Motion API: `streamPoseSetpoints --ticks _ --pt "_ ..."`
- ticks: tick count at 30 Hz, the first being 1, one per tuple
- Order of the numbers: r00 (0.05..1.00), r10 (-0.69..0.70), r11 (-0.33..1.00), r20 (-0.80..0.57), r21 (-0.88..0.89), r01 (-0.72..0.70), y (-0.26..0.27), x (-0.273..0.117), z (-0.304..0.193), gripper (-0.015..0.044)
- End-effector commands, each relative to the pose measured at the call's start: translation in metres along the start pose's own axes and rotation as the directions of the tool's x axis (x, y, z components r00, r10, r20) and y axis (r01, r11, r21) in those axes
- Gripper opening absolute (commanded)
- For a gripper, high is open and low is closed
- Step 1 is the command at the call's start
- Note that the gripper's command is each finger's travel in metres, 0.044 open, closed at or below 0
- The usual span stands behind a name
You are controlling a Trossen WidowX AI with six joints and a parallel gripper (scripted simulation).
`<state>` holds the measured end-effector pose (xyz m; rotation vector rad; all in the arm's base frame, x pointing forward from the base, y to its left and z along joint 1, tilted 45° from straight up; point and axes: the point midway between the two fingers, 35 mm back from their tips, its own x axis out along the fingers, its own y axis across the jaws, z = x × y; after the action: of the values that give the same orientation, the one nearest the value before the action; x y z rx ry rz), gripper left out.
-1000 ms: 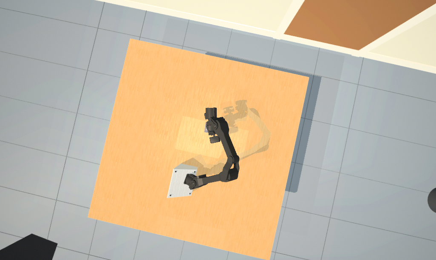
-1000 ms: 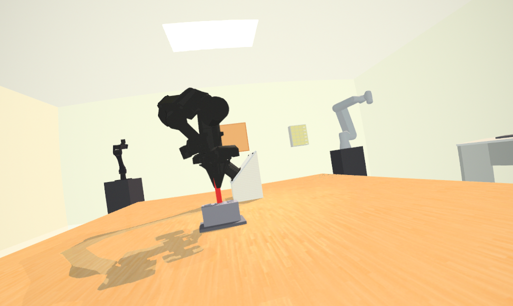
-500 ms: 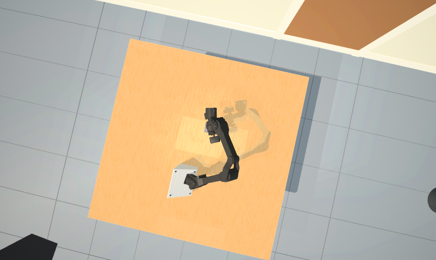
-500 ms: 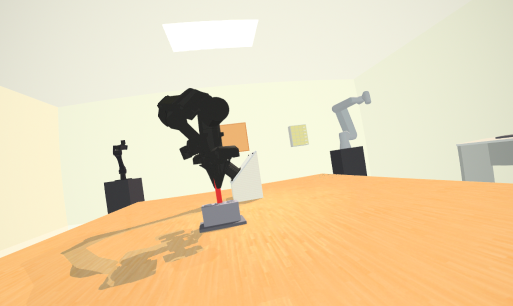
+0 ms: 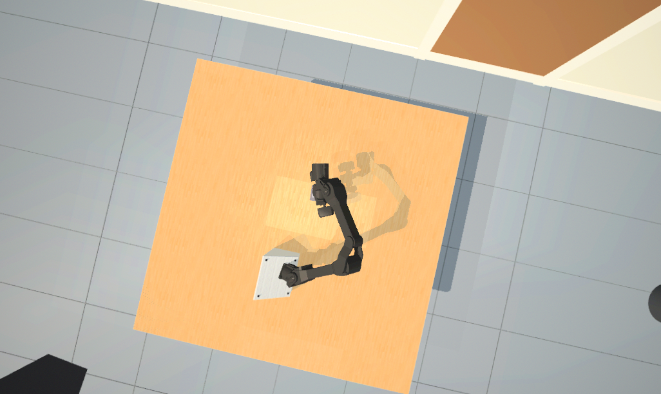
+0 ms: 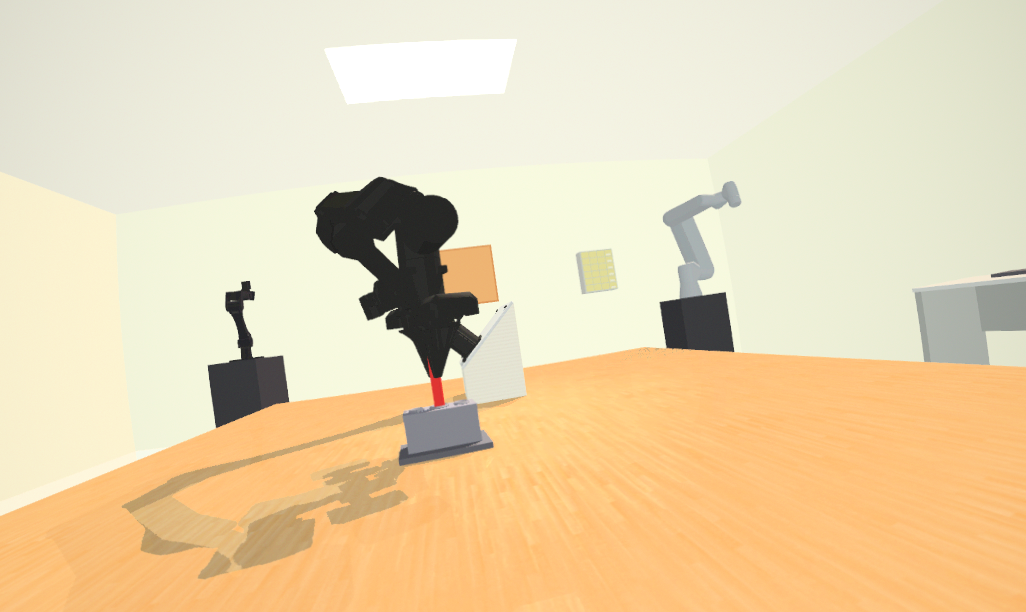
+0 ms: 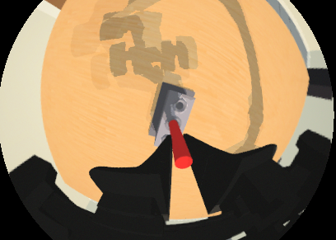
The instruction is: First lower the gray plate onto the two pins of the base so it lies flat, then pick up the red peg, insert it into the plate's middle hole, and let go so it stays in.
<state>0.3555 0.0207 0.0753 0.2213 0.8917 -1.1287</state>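
Fingers [image 6: 435,371] grasping the red peg [image 6: 437,391] [image 7: 179,146], its lower end at the middle of the gray block [image 6: 442,427] [image 7: 186,111]. Block sits on the counter [image 5: 215,122] [image 6: 653,487] [image 7: 91,124]; peg nearly upright.
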Motion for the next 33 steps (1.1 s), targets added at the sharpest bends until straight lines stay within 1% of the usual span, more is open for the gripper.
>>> streamPoseSetpoints --ticks 1,2,12,33 --pt "1.0 0.0 1.0 0.0 0.001 0.0 0.0 0.0 0.0 0.0131" --pt "1.0 0.0 1.0 0.0 0.001 0.0 0.0 0.0 0.0 0.015" --pt "1.0 0.0 1.0 0.0 0.0 0.0 0.0 0.0 0.0 0.015" --pt "1.0 0.0 1.0 0.003 -0.004 0.0 0.0 -0.015 -0.001 0.015"
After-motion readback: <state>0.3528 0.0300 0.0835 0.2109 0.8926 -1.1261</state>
